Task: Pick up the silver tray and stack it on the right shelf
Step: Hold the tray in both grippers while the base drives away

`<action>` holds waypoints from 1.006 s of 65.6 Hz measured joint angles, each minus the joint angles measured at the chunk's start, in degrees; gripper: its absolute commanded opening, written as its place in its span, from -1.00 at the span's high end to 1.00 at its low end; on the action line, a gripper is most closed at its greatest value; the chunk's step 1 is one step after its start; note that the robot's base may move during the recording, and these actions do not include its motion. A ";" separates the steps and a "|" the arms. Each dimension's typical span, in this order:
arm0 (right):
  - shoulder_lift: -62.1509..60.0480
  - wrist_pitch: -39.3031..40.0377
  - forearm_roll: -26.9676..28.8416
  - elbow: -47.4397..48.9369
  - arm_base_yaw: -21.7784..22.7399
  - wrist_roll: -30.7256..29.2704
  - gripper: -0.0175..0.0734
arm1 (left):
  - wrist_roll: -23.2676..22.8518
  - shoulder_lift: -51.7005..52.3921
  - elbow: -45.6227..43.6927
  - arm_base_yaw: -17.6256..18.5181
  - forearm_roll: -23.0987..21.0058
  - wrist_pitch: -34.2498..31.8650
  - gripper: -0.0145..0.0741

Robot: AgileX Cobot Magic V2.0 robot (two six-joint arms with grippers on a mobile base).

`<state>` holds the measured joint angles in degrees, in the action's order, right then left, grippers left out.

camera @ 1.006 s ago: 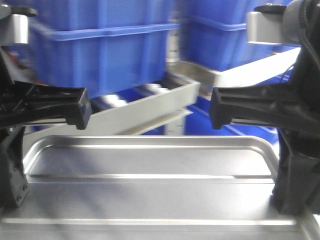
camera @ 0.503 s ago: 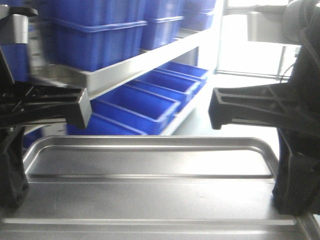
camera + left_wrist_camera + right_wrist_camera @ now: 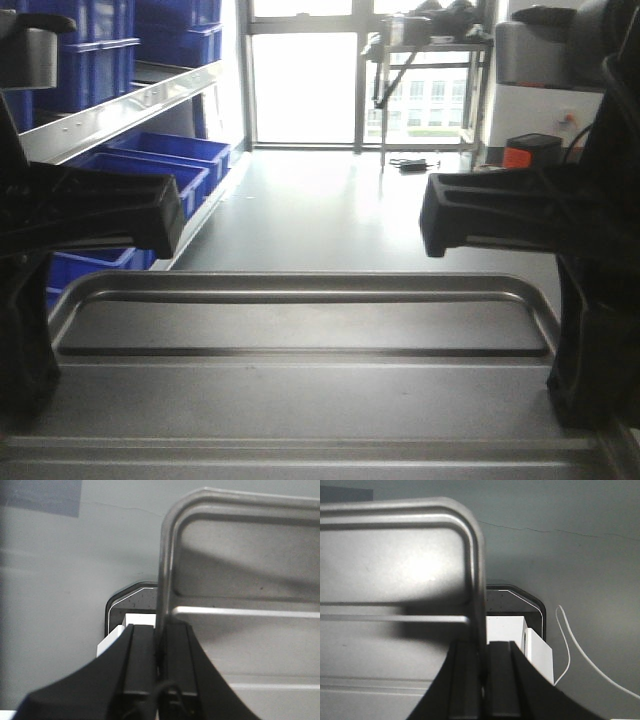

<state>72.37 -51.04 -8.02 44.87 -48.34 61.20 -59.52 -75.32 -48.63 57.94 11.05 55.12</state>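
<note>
Tray (image 3: pixel 300 390) is grabbed and lifted above the floor: left gripper (image 3: pixel 159 645) and right gripper (image 3: pixel 482 655) each clamp a side rim between nearly closed jaws. Stacking is left to do; the shelf is in view at the left.

- No writing, label, brand, number or sign can be read in the front view or in either wrist view.
</note>
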 measured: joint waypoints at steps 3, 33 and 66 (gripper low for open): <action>0.00 0.00 0.00 0.00 0.00 0.00 0.49 | 0.00 0.00 0.00 0.00 0.00 0.00 0.90; 0.00 0.00 0.00 0.00 0.00 0.00 0.49 | 0.00 0.00 0.00 0.00 0.00 0.00 0.90; 0.00 0.00 0.00 0.00 0.00 0.09 0.49 | 0.00 0.00 0.00 0.03 0.00 0.00 0.90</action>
<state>72.37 -51.04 -8.02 44.87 -48.34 61.28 -59.52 -75.32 -48.63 57.97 11.05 55.12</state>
